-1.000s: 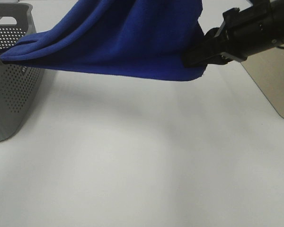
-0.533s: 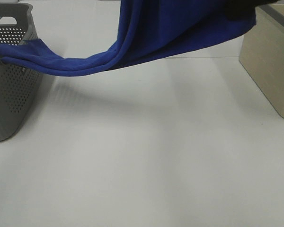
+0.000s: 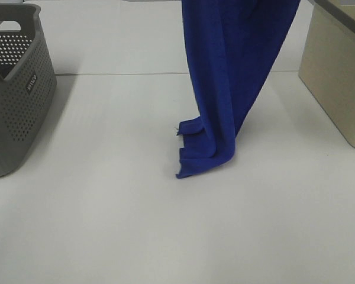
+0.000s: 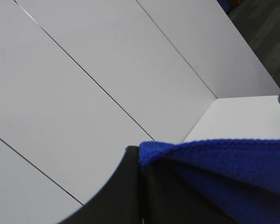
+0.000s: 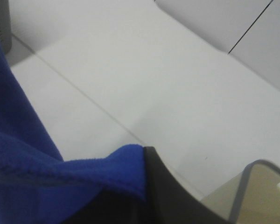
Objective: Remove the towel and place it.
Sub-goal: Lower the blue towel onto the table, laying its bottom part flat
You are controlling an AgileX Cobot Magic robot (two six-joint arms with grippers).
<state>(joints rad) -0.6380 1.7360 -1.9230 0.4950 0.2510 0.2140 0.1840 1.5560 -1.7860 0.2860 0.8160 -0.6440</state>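
The royal-blue towel (image 3: 236, 77) hangs straight down from above the top of the exterior high view. Its folded lower end (image 3: 204, 151) rests on the white table. It is clear of the grey perforated basket (image 3: 18, 89) at the left. Neither gripper shows in the exterior high view. In the left wrist view my left gripper (image 4: 141, 163) pinches a hemmed towel edge (image 4: 233, 172) against a black finger (image 4: 116, 196). In the right wrist view my right gripper (image 5: 144, 186) holds a towel fold (image 5: 37, 177) against a black finger (image 5: 177, 200).
A beige box (image 3: 337, 77) stands at the right edge of the table, close to the hanging towel; its corner also shows in the right wrist view (image 5: 252, 191). White table (image 3: 106, 225) lies between basket and box.
The towel's far end has slid off the basket and swung right. The towel now hangs vertically with its end on the table. The right arm has risen out of the exterior view.
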